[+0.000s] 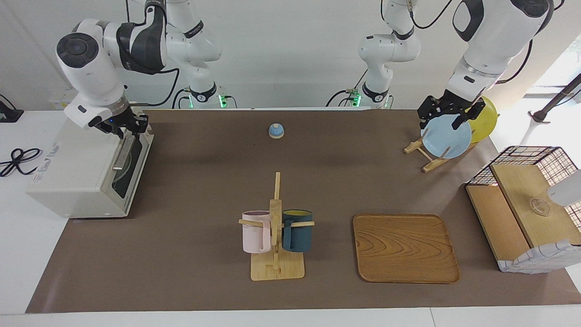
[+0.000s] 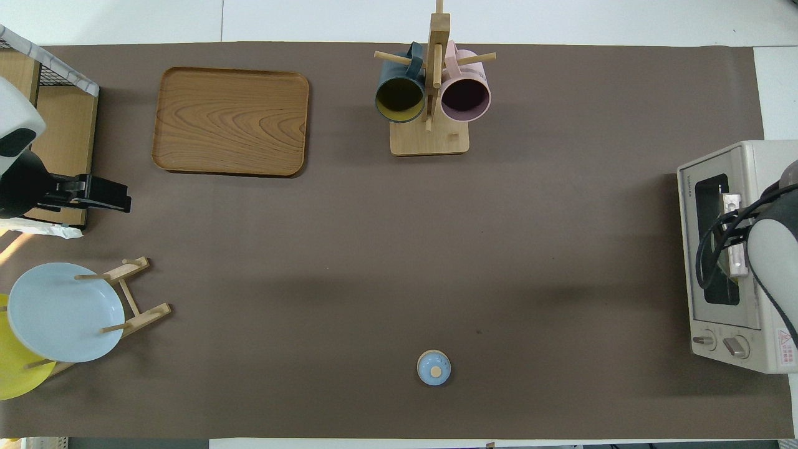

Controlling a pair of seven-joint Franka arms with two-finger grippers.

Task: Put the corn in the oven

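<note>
Corn is not plainly in sight in the facing view. I judge that it lies inside the oven (image 1: 77, 168), which stands at 9 o'clock on the bench (image 1: 204, 181) with its door up against the front. The right gripper (image 1: 131, 123) hangs over the top edge of the door, at 12 o'clock from the bar handle (image 1: 121, 156). Its jaws are partly open; I cannot tell whether they are still moving. The step in hand seems to be to leave the door. To do it well, the jaws should come clear of the bar first and then rise straight, so that the door is not dragged open. The left gripper (image 1: 449, 116) waits at 2 o'clock over the blue plate (image 1: 447, 136), its jaws apart and holding nothing.

In the overhead view the oven (image 2: 767, 162) is at 3 o'clock. A yellow-green patch (image 2: 724, 269) shows through the door glass; it may be the corn, well under the right arm. The left gripper (image 2: 121, 198) is at 9 o'clock.
</note>
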